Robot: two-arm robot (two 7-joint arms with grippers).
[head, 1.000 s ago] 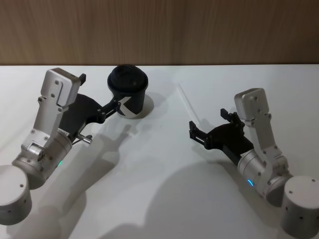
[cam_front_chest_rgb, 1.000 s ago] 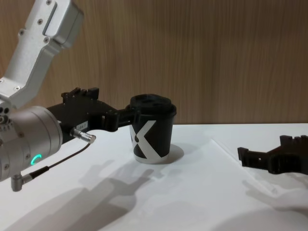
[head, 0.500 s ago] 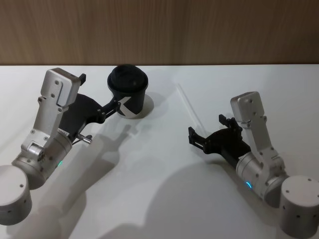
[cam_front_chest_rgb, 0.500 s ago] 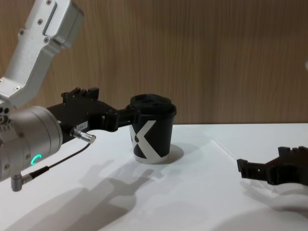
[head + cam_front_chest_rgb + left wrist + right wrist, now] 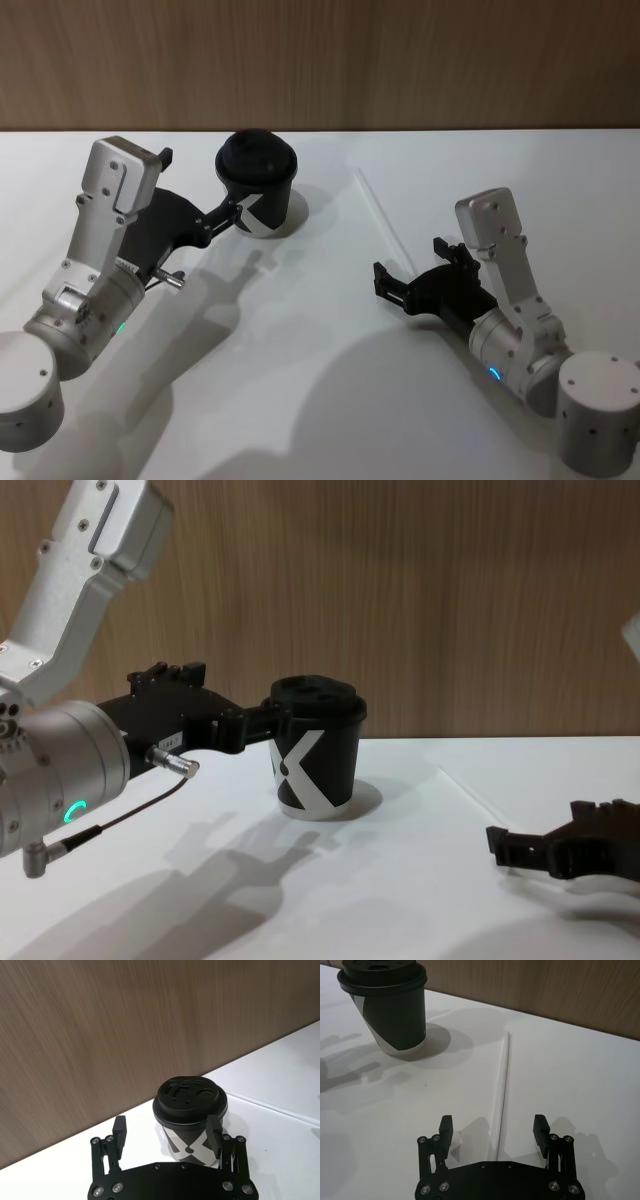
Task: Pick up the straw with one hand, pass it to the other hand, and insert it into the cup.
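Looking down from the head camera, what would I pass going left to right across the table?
Left hand → cup → straw. The right hand straddles the straw's near end, one open finger on each side, so I leave it out of the order.

straw point(image 5: 503, 1085) near end hidden under right gripper point(image 5: 493, 1124), cup point(image 5: 190, 1105) base in plain view beside left gripper point(image 5: 166, 1127)
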